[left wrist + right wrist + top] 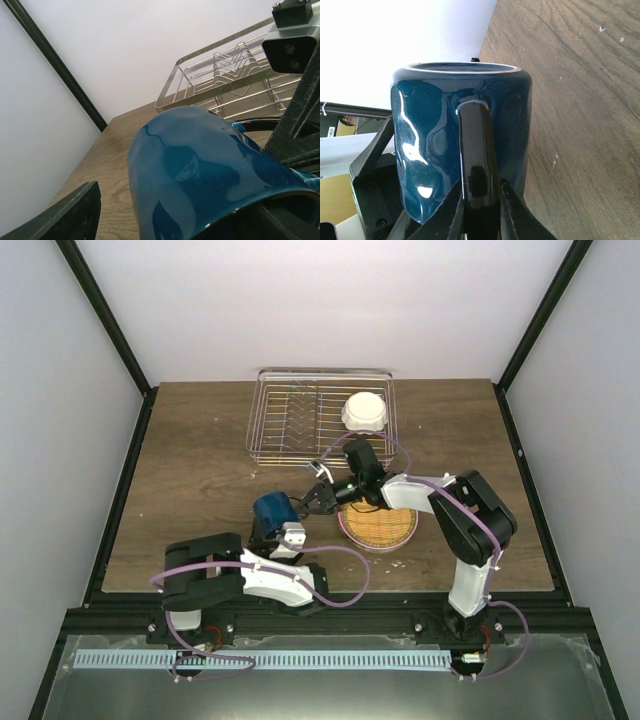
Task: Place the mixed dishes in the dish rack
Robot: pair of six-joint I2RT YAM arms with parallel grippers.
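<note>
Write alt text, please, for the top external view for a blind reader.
The left gripper and right gripper meet at a dark blue mug mid-table. Beyond, a white bowl sits in the wire dish rack; a yellow plate lies beneath the right arm.

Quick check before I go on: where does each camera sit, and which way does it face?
Top external: above and behind the bases, looking down at the table, rack and mug; left arm and right arm show.
Left wrist: low at the table, facing the rack across the mug; one own finger lower left, right arm at the right edge.
Right wrist: low, side-on to the mug; own fingers flank its handle.
Shared: both wrist views see the mug, from different sides.
</note>
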